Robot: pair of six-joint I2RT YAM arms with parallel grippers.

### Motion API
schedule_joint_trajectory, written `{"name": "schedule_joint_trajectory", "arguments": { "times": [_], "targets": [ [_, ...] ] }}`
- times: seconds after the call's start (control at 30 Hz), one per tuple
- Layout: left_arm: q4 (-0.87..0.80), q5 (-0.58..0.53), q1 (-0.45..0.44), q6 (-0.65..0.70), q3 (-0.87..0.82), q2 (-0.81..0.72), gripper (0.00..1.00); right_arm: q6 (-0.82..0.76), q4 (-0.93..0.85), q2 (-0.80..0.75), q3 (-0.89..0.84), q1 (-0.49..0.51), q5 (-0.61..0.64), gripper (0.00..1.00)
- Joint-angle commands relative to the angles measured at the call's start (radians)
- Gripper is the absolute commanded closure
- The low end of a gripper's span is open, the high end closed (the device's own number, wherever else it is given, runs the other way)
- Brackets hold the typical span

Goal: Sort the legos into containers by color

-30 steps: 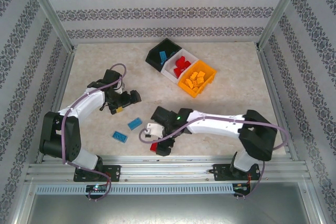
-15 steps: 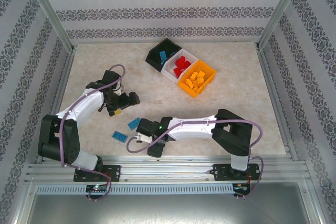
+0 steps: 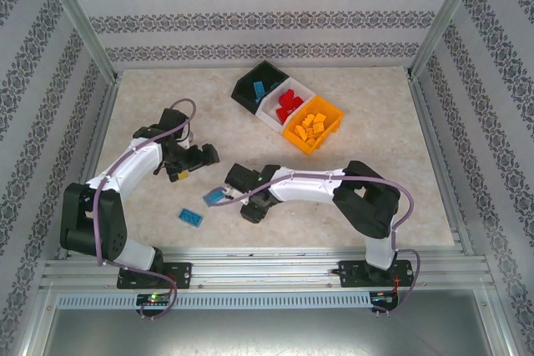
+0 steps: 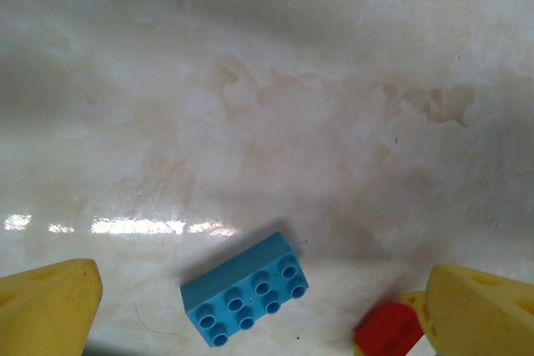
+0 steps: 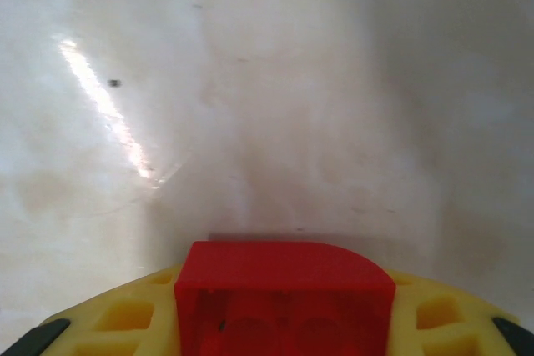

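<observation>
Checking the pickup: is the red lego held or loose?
Held: the red lego sits pinched between the yellow fingers of the right gripper.

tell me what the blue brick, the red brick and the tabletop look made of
Blue brick: moulded plastic, smooth satin finish, crisp round studs.
Red brick: likely the same plastic, smooth with a slight sheen.
Tabletop: glossy, marble-patterned, mirrors the lights; stone or laminate, cannot tell.
</observation>
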Motion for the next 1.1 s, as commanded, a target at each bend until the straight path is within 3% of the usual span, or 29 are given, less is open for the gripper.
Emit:
{"name": "schedule_joint_trajectory", "arguments": {
  "times": [0.0, 0.17, 0.3, 0.47, 0.67, 0.87, 1.07],
  "targets": [
    [-0.017, 0.000, 0.020, 0.025, 0.037, 0.021, 0.00, 0.022, -0.029, -0.025, 0.030, -0.056, -0.036, 0.68],
    [0.007, 0.031, 0.030, 0.035, 0.081, 0.082, 0.00, 0.051, -0.041, -0.065, 0.109, -0.220, -0.132, 0.68],
    [0.015, 0.061, 0.029, 0.048, 0.114, 0.123, 0.00, 0.161, -0.030, -0.074, 0.219, -0.370, -0.256, 0.68],
    [0.015, 0.082, 0.029, 0.061, 0.134, 0.146, 0.00, 0.421, 0.040, -0.011, 0.376, -0.546, -0.393, 0.68],
    [-0.016, 0.074, 0.013, 0.088, 0.138, 0.131, 0.00, 0.721, 0.100, 0.138, 0.555, -0.698, -0.410, 0.68],
    [-0.173, -0.101, -0.123, 0.181, 0.177, 0.135, 0.00, 0.723, -0.015, 0.318, 0.819, -0.758, -0.356, 0.66],
    [-0.185, -0.134, -0.188, 0.152, 0.112, 0.116, 0.00, 0.675, -0.095, 0.413, 0.944, -0.779, -0.323, 0.61]
  ]
}}
